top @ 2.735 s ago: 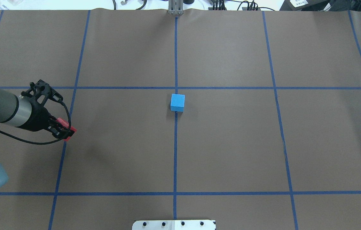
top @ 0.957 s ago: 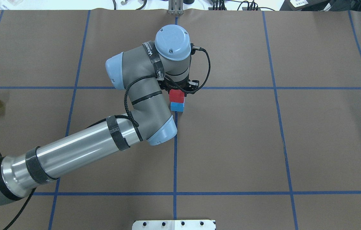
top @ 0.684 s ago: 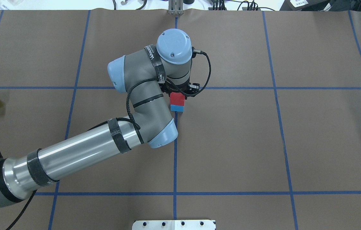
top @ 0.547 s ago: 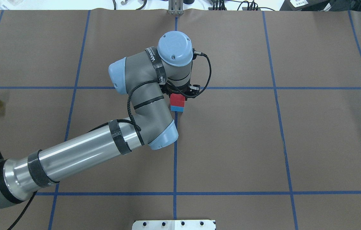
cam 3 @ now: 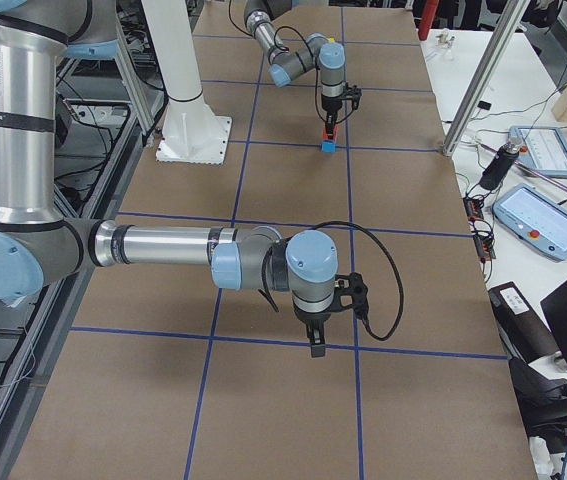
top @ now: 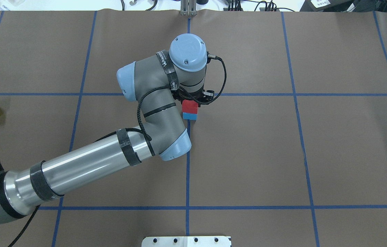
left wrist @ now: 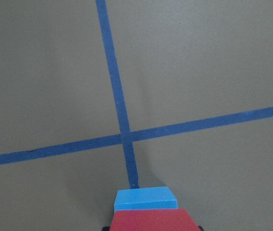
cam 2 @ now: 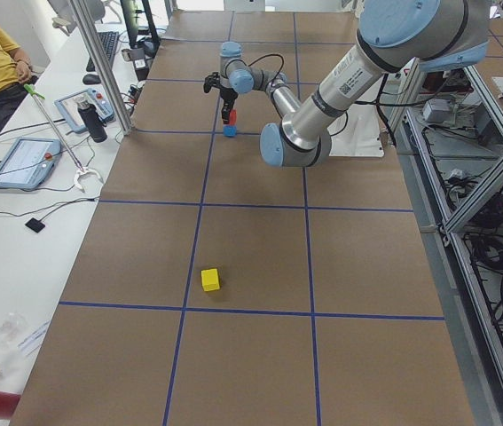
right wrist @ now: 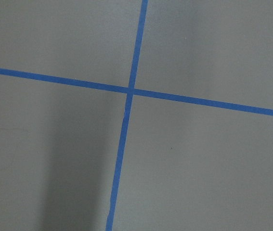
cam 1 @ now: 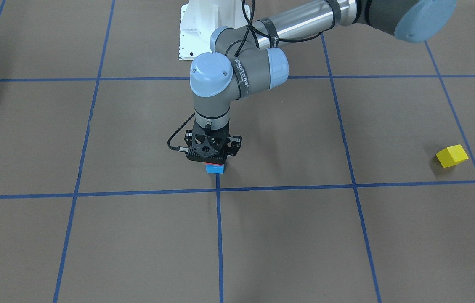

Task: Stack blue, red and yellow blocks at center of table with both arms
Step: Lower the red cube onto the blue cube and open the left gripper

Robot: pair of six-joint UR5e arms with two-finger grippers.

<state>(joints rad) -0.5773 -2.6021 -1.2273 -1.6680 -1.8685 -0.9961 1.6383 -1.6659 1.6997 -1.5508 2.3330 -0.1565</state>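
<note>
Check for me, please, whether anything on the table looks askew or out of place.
Nothing stands out. The red block sits squarely on the blue block by the centre tape crossing, held in the left gripper. The yellow block rests flat on the table, far off towards the robot's left, not yet stacked.

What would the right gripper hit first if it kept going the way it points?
The table: the right gripper points straight down, and its wrist camera shows only bare brown surface with a blue tape cross beneath. No block lies in that line. Height above the surface is unclear.
</note>
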